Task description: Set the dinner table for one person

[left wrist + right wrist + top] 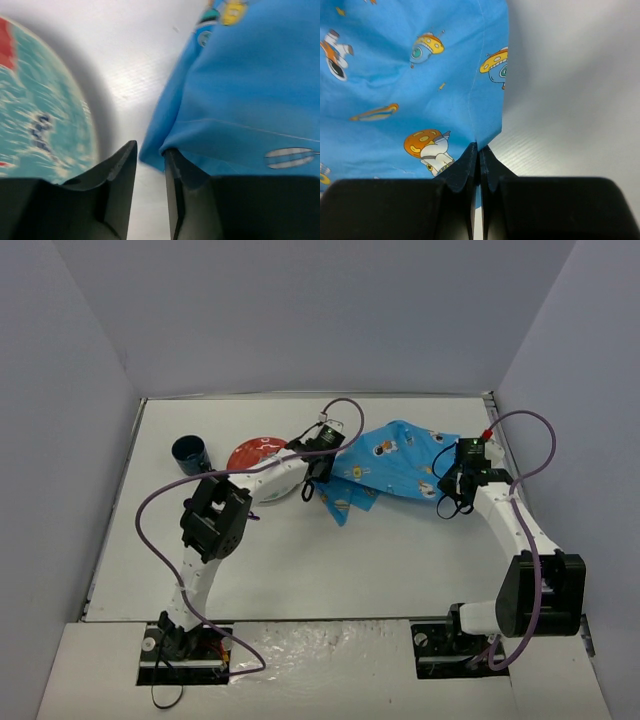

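Observation:
A bright-blue cartoon-print cloth mat [395, 468] lies crumpled at the back middle of the white dinner table [380, 560]. My right gripper [447, 505] is at the mat's right edge. In the right wrist view this gripper [479, 147] is shut, pinching the hem of the mat [410, 85]. My left gripper [310, 487] is at the mat's left corner. Its jaws [150, 150] stand a little apart, with the mat's edge between their tips. A fold of the mat [240, 90] drapes over the right finger [175, 185].
A dark blue cup [190, 454] stands at the back left, with a red plate [255, 452] beside it. A round patterned dish [40, 125] lies just left of my left gripper. Grey walls enclose the table on three sides.

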